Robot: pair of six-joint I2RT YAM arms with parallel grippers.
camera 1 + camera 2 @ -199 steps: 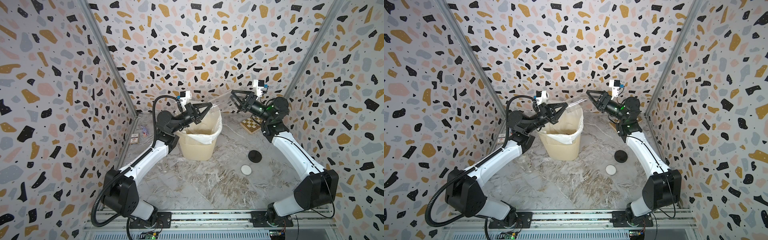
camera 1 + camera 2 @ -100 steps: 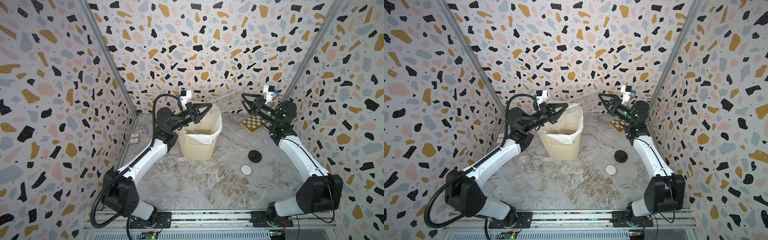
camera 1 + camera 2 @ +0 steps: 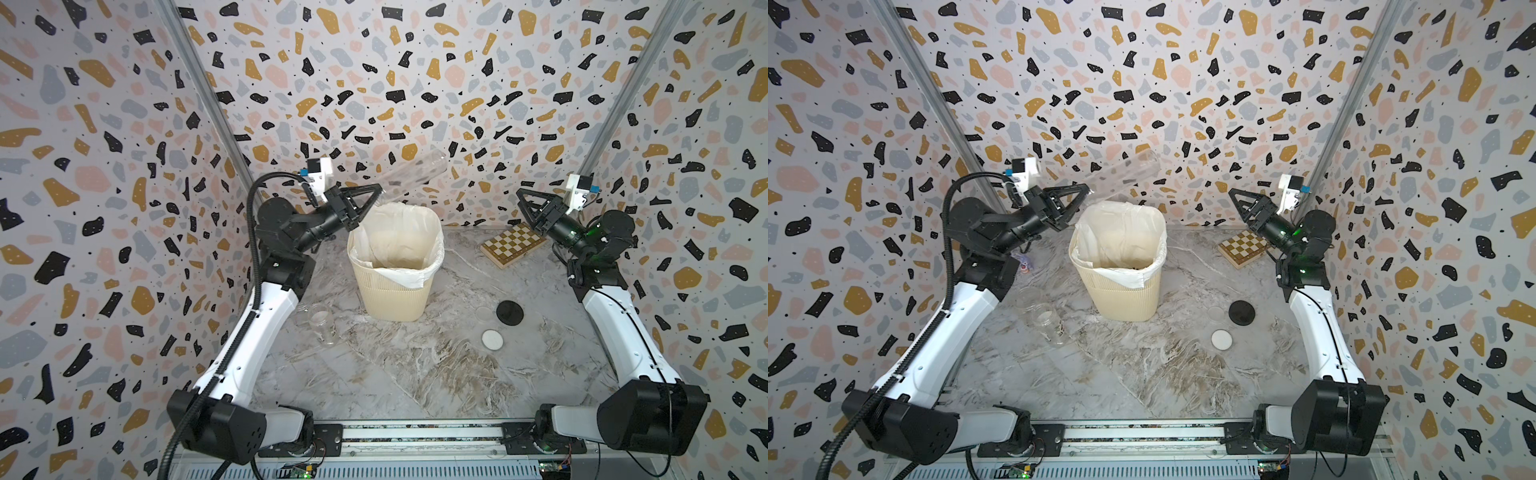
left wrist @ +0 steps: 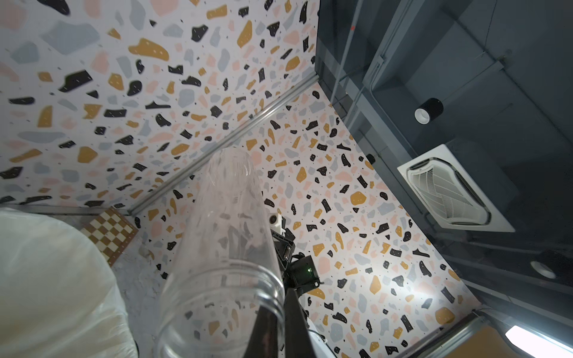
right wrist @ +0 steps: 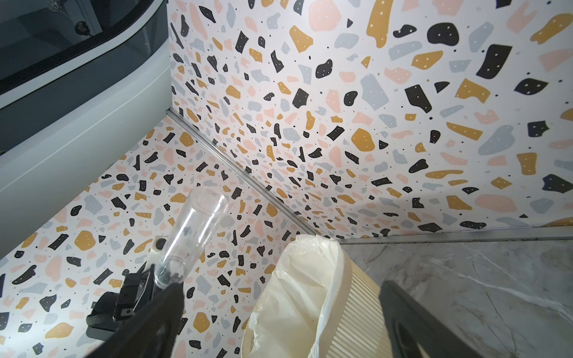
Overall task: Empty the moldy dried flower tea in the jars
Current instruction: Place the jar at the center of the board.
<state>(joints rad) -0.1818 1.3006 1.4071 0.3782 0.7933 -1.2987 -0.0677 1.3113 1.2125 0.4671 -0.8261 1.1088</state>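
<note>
My left gripper [image 3: 376, 192] [image 3: 1086, 189] is shut on the mouth end of a tall slim clear jar [image 3: 415, 174] [image 3: 1127, 172]. The jar is tilted, mouth down above the bin's back left rim and base up toward the back wall. It looks empty in the left wrist view [image 4: 223, 232], with one black finger [image 4: 274, 325] against its rim. Two more jars stand lidless by the left arm, a labelled one [image 3: 1047, 319] [image 3: 322, 324] and a squat one [image 3: 1027, 293]. Dark bits that may be the tea [image 3: 1127, 269] lie in the bin. My right gripper [image 3: 527, 210] [image 3: 1239, 208] [image 5: 279, 313] is open and empty, right of the bin.
The cream ribbed bin [image 3: 395, 291] [image 3: 1121, 297] [image 5: 356, 310] with a white bag stands mid-table. A black lid [image 3: 509, 312], a white lid [image 3: 492, 339] and a clear lid [image 3: 484, 312] lie at right. A chessboard [image 3: 513, 245] sits back right.
My right gripper has drawn back to the right, away from the tall jar's raised base, and its jaws have spread wider. The left gripper has kept the jar tilted over the bin.
</note>
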